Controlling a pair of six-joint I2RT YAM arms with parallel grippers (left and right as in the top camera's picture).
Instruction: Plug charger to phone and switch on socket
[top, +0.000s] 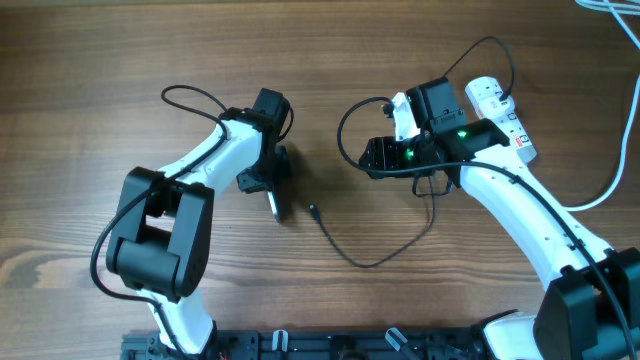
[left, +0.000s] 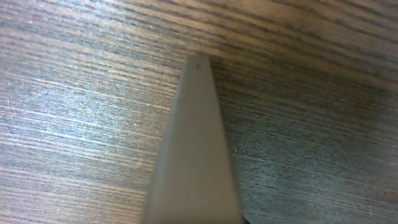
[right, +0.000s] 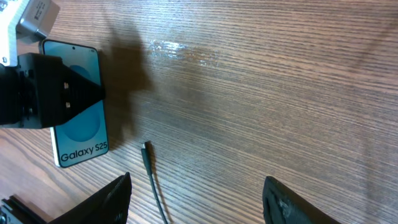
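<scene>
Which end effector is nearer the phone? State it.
Left. The left end effector grips the phone; the right end effector hovers open, apart, beyond the charger tip.

A dark wood-grain counter (top: 90, 70) carries a white socket (top: 497, 100); the black charger (top: 372, 263) cable curls to the socket's left.

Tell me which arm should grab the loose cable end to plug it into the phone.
Right. The left gripper is clamped on the phone, holding it on edge, while the right gripper is open and empty, with the cable tip lying on the table just ahead of it.
</scene>
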